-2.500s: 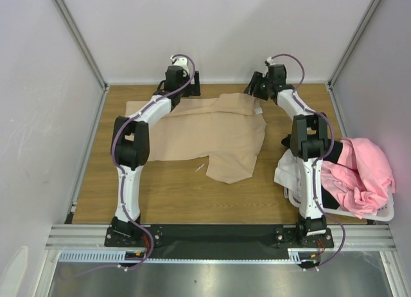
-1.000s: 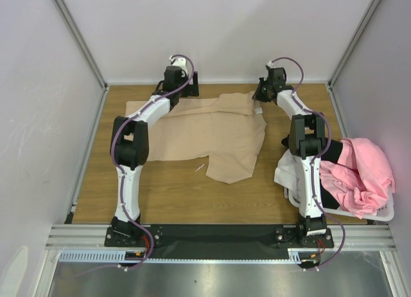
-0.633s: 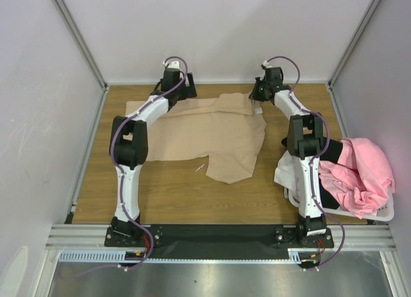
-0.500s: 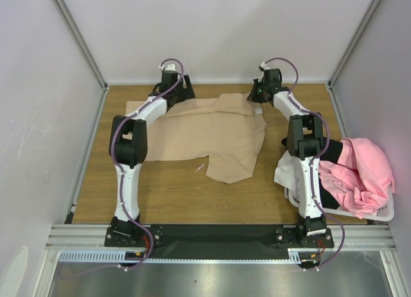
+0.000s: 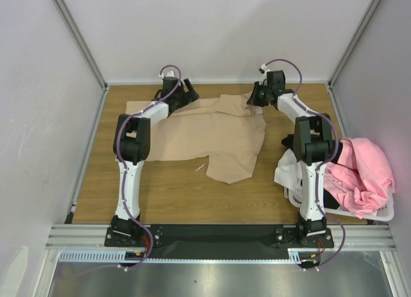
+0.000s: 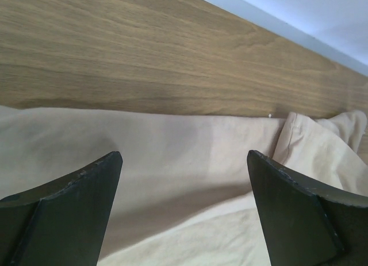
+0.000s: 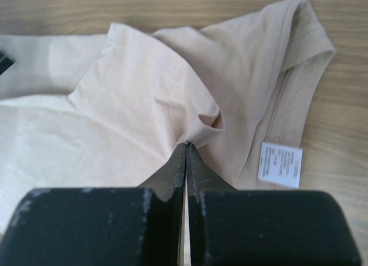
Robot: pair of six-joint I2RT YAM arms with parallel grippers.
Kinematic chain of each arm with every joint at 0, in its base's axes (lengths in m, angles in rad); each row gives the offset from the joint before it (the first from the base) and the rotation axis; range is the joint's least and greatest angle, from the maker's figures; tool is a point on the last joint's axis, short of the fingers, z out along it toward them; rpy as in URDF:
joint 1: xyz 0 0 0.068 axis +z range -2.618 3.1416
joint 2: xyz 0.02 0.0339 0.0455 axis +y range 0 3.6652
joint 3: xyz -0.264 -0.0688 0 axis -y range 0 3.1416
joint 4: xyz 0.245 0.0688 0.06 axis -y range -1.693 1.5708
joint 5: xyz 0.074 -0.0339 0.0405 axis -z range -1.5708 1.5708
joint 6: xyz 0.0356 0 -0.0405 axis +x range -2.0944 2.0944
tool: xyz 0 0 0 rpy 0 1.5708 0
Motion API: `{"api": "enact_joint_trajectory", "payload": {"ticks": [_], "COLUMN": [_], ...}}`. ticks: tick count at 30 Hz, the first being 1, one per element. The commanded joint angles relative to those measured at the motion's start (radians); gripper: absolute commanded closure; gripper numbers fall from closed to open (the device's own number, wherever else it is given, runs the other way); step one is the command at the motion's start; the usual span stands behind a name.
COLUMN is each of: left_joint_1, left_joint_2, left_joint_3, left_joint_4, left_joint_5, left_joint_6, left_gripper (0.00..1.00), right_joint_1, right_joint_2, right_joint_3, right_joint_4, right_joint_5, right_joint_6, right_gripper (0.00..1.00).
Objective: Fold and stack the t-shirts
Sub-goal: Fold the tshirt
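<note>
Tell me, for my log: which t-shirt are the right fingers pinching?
The tan t-shirt, spread on the table; the pink t-shirt and white t-shirt lie at the basket.

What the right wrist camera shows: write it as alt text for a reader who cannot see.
The right gripper is shut, its two black fingers pinching a small pucker of the beige t-shirt, which lies rumpled on the wooden table. A white label lies just right of the pinch.

The tan t-shirt (image 5: 212,133) is matt cloth, the table (image 5: 160,188) smooth wood-grain, the basket (image 5: 376,217) white plastic.
</note>
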State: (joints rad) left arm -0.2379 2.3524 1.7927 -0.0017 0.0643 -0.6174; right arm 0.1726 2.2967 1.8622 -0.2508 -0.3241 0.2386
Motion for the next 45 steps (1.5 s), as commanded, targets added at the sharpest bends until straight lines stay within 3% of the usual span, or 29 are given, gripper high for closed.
{"api": "enact_joint_trajectory", "payload": {"ticks": [1, 19, 24, 25, 26, 28, 29, 33, 40, 45], "left_joint_1": [0.011, 0.034, 0.043, 0.043, 0.043, 0.043, 0.042, 0.043, 0.043, 0.043], "left_joint_2": [0.028, 0.024, 0.010, 0.008, 0.007, 0.005, 0.005, -0.002, -0.019, -0.035], "left_joint_3": [0.005, -0.093, -0.110, -0.113, -0.113, -0.115, -0.115, -0.110, -0.113, -0.130], "left_joint_4": [0.094, 0.157, 0.161, 0.166, 0.166, 0.167, 0.169, 0.172, 0.164, 0.163], "left_joint_5": [0.040, 0.071, 0.075, 0.075, 0.078, 0.084, 0.088, 0.100, 0.126, 0.152], "left_joint_6": [-0.068, -0.145, -0.137, -0.137, -0.134, -0.131, -0.127, -0.102, -0.042, -0.007], "left_gripper": [0.04, 0.04, 0.04, 0.04, 0.04, 0.04, 0.04, 0.04, 0.04, 0.04], "right_joint_1": [0.005, 0.051, 0.061, 0.061, 0.058, 0.050, 0.035, 0.007, 0.042, 0.080], "right_joint_2": [-0.104, -0.350, -0.375, -0.367, -0.362, -0.353, -0.349, -0.306, -0.097, 0.108], "right_joint_3": [-0.041, -0.352, -0.388, -0.388, -0.386, -0.380, -0.358, -0.221, 0.130, 0.320], "right_joint_4": [0.038, -0.054, -0.174, -0.197, -0.235, -0.251, -0.252, -0.234, -0.159, -0.182], "right_joint_5": [-0.041, -0.208, -0.202, -0.193, -0.182, -0.167, -0.167, -0.185, -0.150, -0.144], "right_joint_6": [-0.030, -0.128, -0.208, -0.217, -0.232, -0.234, -0.223, -0.098, 0.094, 0.067], "right_gripper": [1.00, 1.00, 1.00, 0.95, 0.82, 0.66, 0.49, 0.41, 0.33, 0.24]}}
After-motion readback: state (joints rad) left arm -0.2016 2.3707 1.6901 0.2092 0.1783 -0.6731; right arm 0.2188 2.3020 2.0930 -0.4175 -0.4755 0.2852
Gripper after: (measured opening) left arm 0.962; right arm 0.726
